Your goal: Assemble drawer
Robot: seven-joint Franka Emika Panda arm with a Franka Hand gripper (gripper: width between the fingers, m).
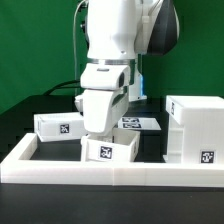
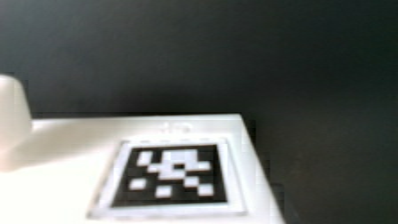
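We see the end effector (image 1: 108, 137) hanging low over the near tray (image 1: 110, 150). That tray sits close to the counter's (image 1: 30, 150) near edge, just behind the low white rim (image 1: 90, 172) and roughly midway along it.

In the exterior view the tray's front wall hides the fingertips, so we cannot tell whether they clamp the tray or stand apart beside it. The wrist view doesn't settle it either. A white shape (image 2: 15, 118) shows at the border of the picture, against the tray's upright side (image 2: 71, 135). The square tag (image 2: 169, 175) is on that side, blurred. The tray's far edge runs straight, one corner is in sight, and beyond it there is only bare black counter.

The second tray (image 1: 58, 125) lies toward the counter's edge on the exterior view's left, with a strip of black counter between it and the near tray.

The case (image 1: 198, 128) stands upright by the near corner on the exterior view's right, close to the rim. A gap of open counter separates it from the near tray.

The marker board (image 1: 143, 123) lies flat behind the arm, toward the far edge.
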